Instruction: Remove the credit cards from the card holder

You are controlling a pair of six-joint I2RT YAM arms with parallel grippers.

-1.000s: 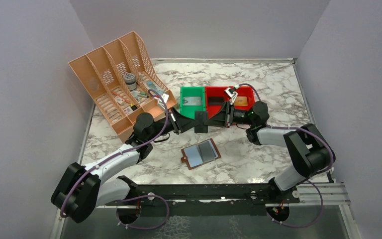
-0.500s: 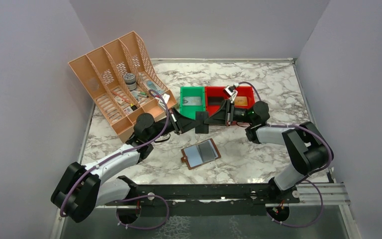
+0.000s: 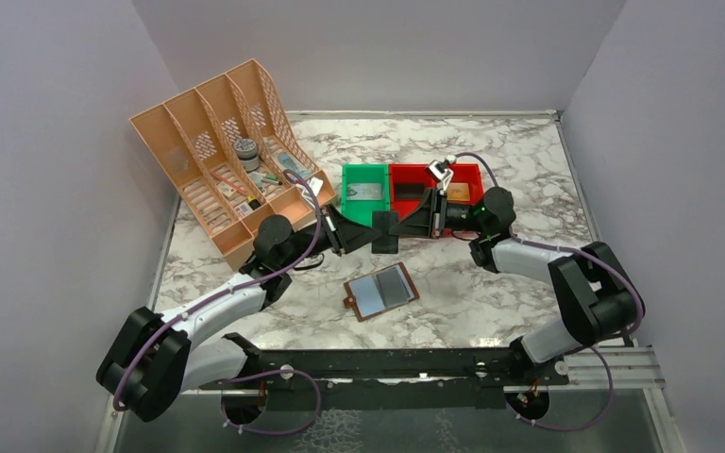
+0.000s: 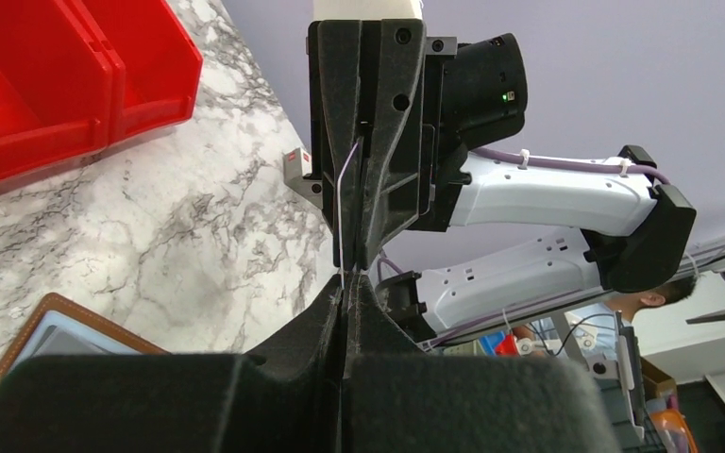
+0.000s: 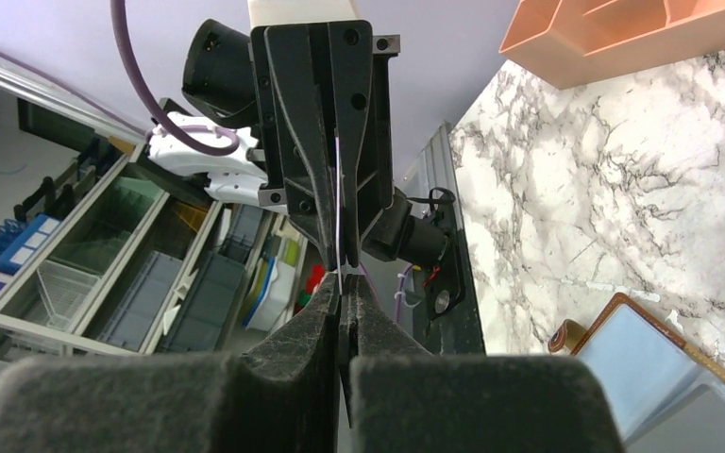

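A credit card point(image 4: 339, 217) is held edge-on in the air, pinched from opposite sides by the left end effector point(image 4: 343, 294) and the right end effector point(image 5: 341, 286), both clenched on it. The card holder point(image 3: 381, 293) lies open on the worktop point(image 3: 463, 304) just in front of them, its pale lining facing up.

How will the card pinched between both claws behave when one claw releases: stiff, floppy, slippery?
The credit card shows as a hairline edge, slightly bowed between the left claw and the right claw, so it probably springs rather than flops. That thin, it is likely very light. Gripped by narrow tips, it may pivot or slip.
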